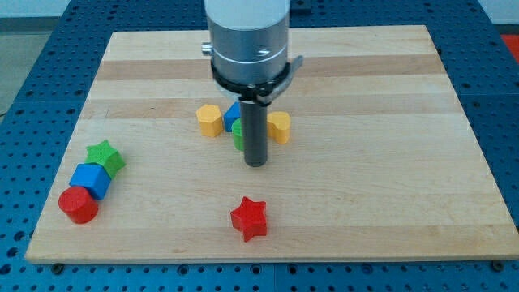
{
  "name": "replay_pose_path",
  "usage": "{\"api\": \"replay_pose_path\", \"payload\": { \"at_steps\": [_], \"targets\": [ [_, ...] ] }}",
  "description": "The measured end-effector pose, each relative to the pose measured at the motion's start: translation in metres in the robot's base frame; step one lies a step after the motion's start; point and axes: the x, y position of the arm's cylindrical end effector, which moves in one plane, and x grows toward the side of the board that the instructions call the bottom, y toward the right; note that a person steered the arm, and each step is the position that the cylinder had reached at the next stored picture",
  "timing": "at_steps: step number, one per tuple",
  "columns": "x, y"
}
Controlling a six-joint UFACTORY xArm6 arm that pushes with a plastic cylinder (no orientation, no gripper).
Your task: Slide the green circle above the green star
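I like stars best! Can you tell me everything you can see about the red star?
The red star is a small, chunky block with stubby points, a flat top and straight sides, in a smooth, solid red. It lies flat on the wooden board near the view's bottom edge, about the middle from left to right. Nothing touches it; it sits alone. My tip stands above it in the view, well clear, beside the cluster of yellow, blue and green blocks.

A: Tip? 
B: My tip (256,164) mid-board, touching or just below the green circle (238,134), mostly hidden behind the rod. 
A: Around it? 
B: Yellow block (210,120) left, another yellow block (279,127) right, blue block (233,113) behind. 
A: Rest? 
B: Green star (105,156), blue cube (90,180), red cylinder (78,205) clustered left; red star (249,218) bottom.
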Motion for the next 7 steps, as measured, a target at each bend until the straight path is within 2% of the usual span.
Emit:
{"api": "replay_pose_path", "payload": {
  "at_steps": [1,2,3,4,5,6,7],
  "targets": [
    [0.04,-0.057],
    [0.1,-0.137],
    [0.128,-0.17],
    [0.112,-0.274],
    [0.1,-0.27],
    [0.082,-0.231],
    [0.066,-0.245]
  ]
}}
